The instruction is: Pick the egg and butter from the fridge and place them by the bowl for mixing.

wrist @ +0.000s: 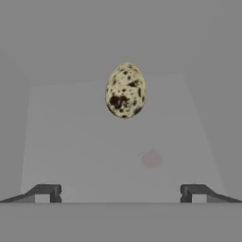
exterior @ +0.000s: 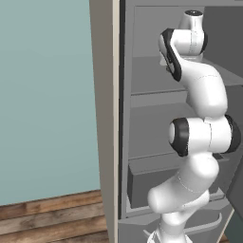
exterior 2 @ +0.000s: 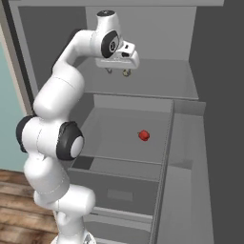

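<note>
The fridge [exterior 2: 183, 157] stands open, its grey inside walls closing in on the left, right and far side of the arm. The gripper [exterior 2: 117, 71] hangs inside the upper compartment, just above the top grey shelf [exterior 2: 157, 81], with its two fingers spread wide apart and nothing between them. In the hand view the fingertips [wrist: 49, 193] sit at the two lower corners with bare shelf between them, so there is open room on either side of the hand.

One egg [wrist: 125, 90], pale and speckled dark brown, rests on that shelf directly ahead of the gripper, apart from the fingers and roughly centred between them. From the right it shows as a small speckled shape just under the hand [exterior 2: 126, 73].

One small red thing [exterior 2: 144, 136] lies on the next shelf down, toward the right; I can't tell what it is. It shows faintly pink through the upper shelf in the hand view [wrist: 151, 159].

Below that is one wide grey drawer [exterior 2: 119, 193]. The fridge's beige outer panel [exterior: 105, 118] rises at the left edge, with a teal wall [exterior: 45, 95] and wood floor [exterior: 52, 218] beyond it.
</note>
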